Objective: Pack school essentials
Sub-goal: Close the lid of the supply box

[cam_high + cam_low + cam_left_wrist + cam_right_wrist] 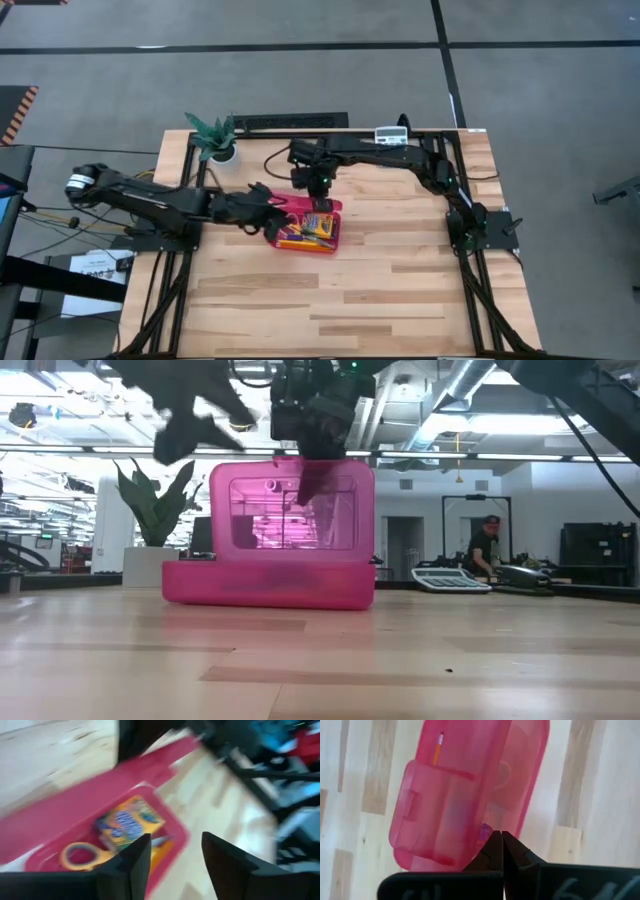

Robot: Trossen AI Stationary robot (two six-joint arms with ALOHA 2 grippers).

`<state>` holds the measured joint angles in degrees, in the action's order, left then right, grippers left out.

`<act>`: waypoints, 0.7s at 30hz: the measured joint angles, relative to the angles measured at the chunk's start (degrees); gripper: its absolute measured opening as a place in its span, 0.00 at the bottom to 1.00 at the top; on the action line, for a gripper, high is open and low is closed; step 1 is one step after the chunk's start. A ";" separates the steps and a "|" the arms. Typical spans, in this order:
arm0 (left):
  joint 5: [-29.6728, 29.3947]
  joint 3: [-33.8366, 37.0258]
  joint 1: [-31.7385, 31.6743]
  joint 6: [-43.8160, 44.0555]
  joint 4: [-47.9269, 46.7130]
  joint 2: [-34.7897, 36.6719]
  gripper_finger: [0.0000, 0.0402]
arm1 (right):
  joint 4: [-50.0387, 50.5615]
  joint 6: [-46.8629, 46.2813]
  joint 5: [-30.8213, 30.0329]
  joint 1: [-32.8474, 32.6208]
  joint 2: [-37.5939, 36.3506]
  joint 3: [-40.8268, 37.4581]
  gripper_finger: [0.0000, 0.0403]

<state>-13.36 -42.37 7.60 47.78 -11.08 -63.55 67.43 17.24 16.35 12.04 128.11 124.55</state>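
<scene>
pink box open on table, right claw shut behind its lid

plant (213,136) sits at the far left corner of the table (400,290), clear of the work.

left gripper (268,197) hangs just above the left edge of the pink box (310,228). its fingers (132,865) are spread apart with nothing between them. through the gap the left wrist view shows the box interior below.

the pink box is near the middle of the table, slightly toward the far side. translucent pink plastic, shallow tray with a hinged lid (292,502) standing upright. the lid has a clear window panel, visible from the low view.

contents seen in the tray: a crayon box (129,821) with a yellow and blue front, lying flat; yellow-handled scissors (82,855) just beside it; an orange pencil (438,749) showing through the pink wall in the right wrist view. other items in the tray are too small to sort out from above.

right gripper (322,184) is at the far edge of the box, fingers closed tight on nothing behind the raised lid.

calculator (391,133) rests at the far edge of the table, right of centre, well apart from the box.
</scene>
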 joint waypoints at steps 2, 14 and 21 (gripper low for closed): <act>1.39 0.00 0.93 0.07 -0.58 3.16 0.37 | -0.92 -1.04 -0.03 -1.09 0.02 0.00 0.00; -5.93 -0.02 6.07 0.13 -3.73 13.44 0.34 | -5.61 -16.14 -3.95 -9.33 0.74 -0.04 0.00; -4.91 -0.02 8.74 0.99 -6.58 10.35 0.34 | -11.97 -24.87 -8.99 -14.76 0.72 -6.15 0.00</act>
<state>-18.27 -42.39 16.34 48.77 -17.65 -53.20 55.46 -7.63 7.36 -2.72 128.84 118.40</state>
